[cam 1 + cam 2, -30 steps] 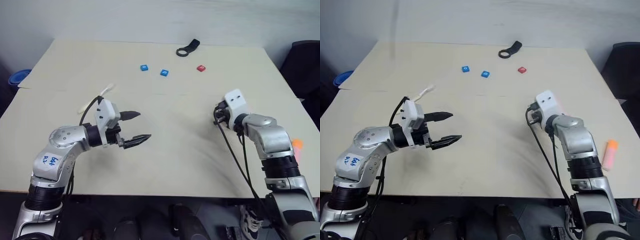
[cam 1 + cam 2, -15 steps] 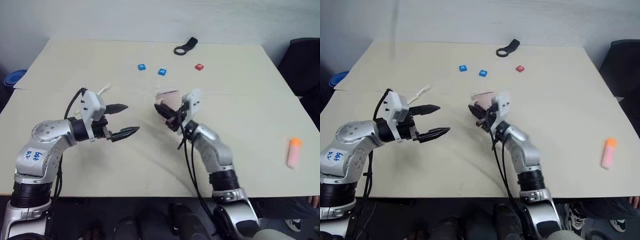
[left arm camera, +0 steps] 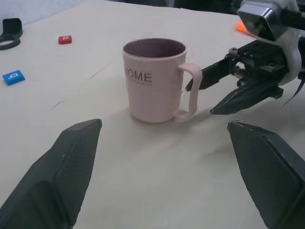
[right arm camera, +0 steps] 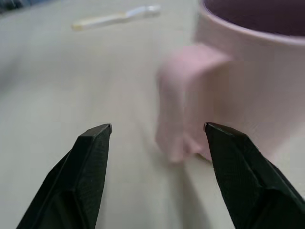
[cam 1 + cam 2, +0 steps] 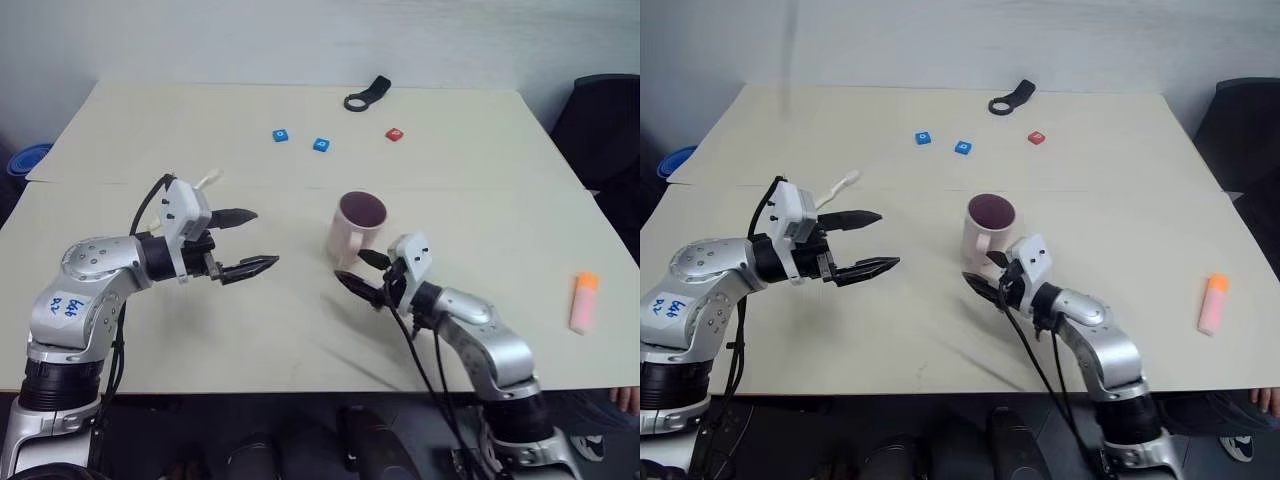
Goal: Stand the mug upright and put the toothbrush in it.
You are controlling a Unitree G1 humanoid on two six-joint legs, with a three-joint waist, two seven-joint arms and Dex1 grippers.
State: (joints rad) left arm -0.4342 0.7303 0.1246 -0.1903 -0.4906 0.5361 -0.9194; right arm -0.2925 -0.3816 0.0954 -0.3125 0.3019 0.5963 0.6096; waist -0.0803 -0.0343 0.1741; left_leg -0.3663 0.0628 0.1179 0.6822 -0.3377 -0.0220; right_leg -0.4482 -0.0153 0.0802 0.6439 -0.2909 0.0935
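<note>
Cream desk [image 5: 470, 150] carries everything. Left end effector [image 5: 250, 241] hangs over the desk's left half, fingers spread wide, nothing between them, pointing toward the mug. Right end effector [image 5: 362, 272] sits low just beside the mug's handle, fingers parted, gripping nothing; the left wrist view shows one of its fingertips reaching behind the handle. Mug [image 5: 357, 229] stands upright near desk centre, pale pink, dark inside, handle toward the right end effector, "HOME" printed on its side. Toothbrush [image 5: 839, 184] lies flat on the desk behind the left end effector, well apart from the mug. Black ring tool [image 5: 367, 94] at the far edge. Pink stick with orange tip [image 5: 583, 301] near the right edge. Two blue blocks [image 5: 281, 135] [image 5: 320, 145] and a red block [image 5: 394, 133] on the far half.
</note>
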